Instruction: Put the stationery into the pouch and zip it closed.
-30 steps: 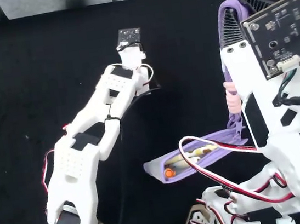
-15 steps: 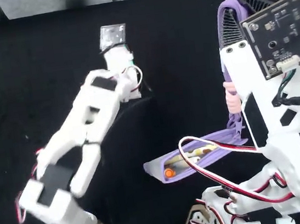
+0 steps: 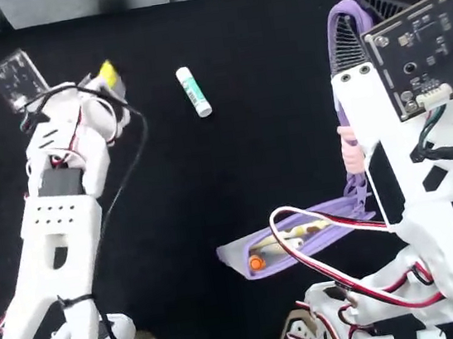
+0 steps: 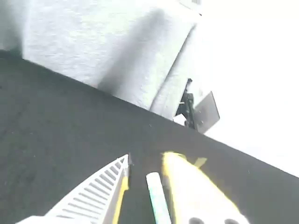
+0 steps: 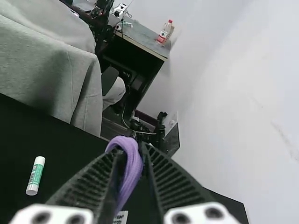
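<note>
Right gripper (image 3: 359, 12) was raised at the right of the scene, jaws pressed together on the purple strap (image 5: 125, 156) of the pouch (image 3: 303, 243). Judged reason: the lifted strap steadied the pouch and kept its mouth gaping leftward, ready to be loaded.

The pouch body lay low at near centre-right on the black surface (image 3: 211, 180), zip open. Pens (image 3: 290, 240) sat inside, with an orange tip just at the mouth.

The glue stick (image 3: 194, 91) lay flat on the surface at far centre, well apart from the pouch, with nothing touching it. It was judged to be the piece left to load.

Left gripper (image 3: 106, 78) stood at the far left, near the glue stick but apart from it. Its jaws were spread and empty. The left wrist view framed the glue stick (image 4: 156, 200) in the gap between them, which suggests it was lined up for a pick.

In the way:
- A red-and-white cable (image 3: 317, 223) from the right arm was draped across the pouch close to its mouth and could snag an incoming item.
- The right arm's body overhung the pouch's right end.
- A pink piece (image 3: 349, 149) hung along the strap; what it was could not be told.

Grey cloth (image 3: 87, 0) lay beyond the far edge.
</note>
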Controlling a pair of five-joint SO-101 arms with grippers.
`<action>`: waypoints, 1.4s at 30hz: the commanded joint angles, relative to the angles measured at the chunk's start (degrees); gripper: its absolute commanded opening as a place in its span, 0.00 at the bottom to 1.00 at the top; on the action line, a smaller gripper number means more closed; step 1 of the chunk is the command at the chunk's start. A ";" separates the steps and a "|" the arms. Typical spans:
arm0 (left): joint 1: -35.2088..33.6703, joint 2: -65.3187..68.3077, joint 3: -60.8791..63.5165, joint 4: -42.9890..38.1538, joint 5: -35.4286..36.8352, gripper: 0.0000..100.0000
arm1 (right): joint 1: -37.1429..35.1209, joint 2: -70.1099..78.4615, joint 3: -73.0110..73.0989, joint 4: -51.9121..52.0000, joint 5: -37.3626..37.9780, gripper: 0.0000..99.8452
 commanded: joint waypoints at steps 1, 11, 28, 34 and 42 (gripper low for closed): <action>-0.66 5.10 -8.48 -0.97 0.79 0.19 | -0.62 -0.13 -1.80 0.09 0.53 0.01; -0.66 43.16 -45.76 17.41 8.18 0.20 | -0.44 -0.22 -1.98 0.18 0.53 0.01; 4.00 93.45 -114.77 40.88 8.35 0.20 | -0.44 -0.22 -1.98 0.18 0.53 0.01; 4.35 105.58 -128.48 35.69 2.37 0.20 | -0.44 -0.22 -1.98 0.18 0.53 0.01; 5.93 113.41 -131.82 33.85 -10.46 0.20 | -0.44 -0.22 -1.98 0.18 0.53 0.01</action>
